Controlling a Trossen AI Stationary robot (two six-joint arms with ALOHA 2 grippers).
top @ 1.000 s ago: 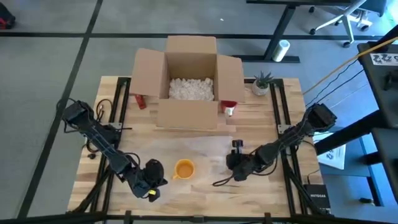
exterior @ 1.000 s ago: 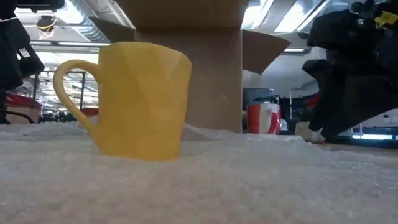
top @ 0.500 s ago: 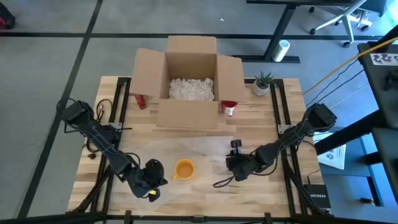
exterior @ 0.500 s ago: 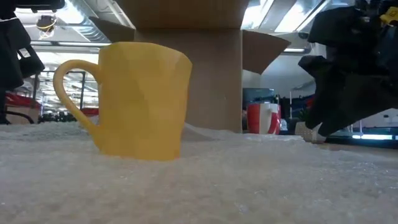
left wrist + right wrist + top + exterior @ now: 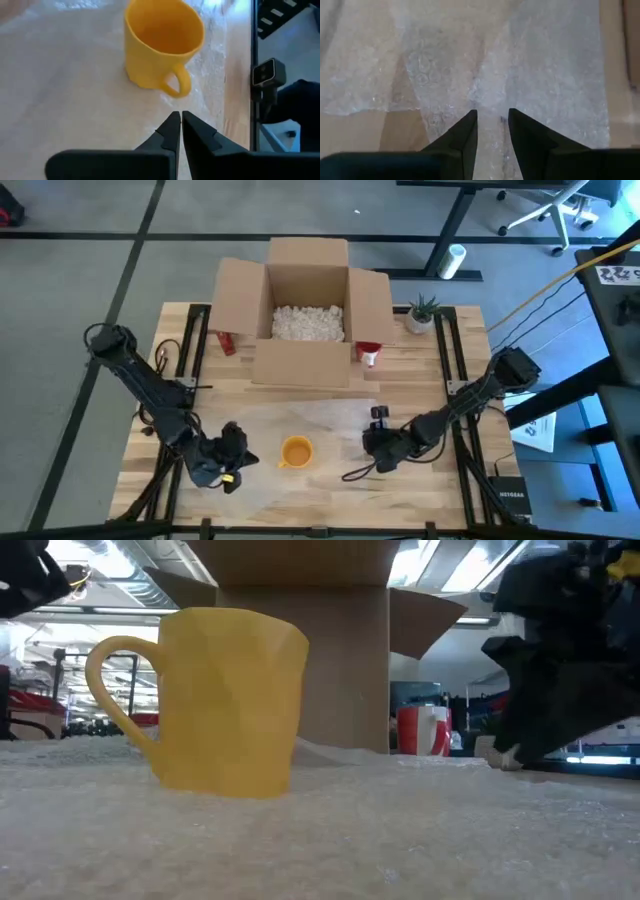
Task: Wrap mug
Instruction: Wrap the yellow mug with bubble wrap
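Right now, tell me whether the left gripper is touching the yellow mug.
Apart. The left wrist view shows the left gripper shut, with bubble wrap visible between its fingertips and the yellow mug handle.

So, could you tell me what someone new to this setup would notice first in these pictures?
Most likely the yellow mug, standing upright on a sheet of bubble wrap near the table's front edge, midway between the two arms. The left hand sits shut just short of the mug's handle, while the right hand is open low over the wrap on the mug's other side. Behind them, an open cardboard box holds white packing peanuts.
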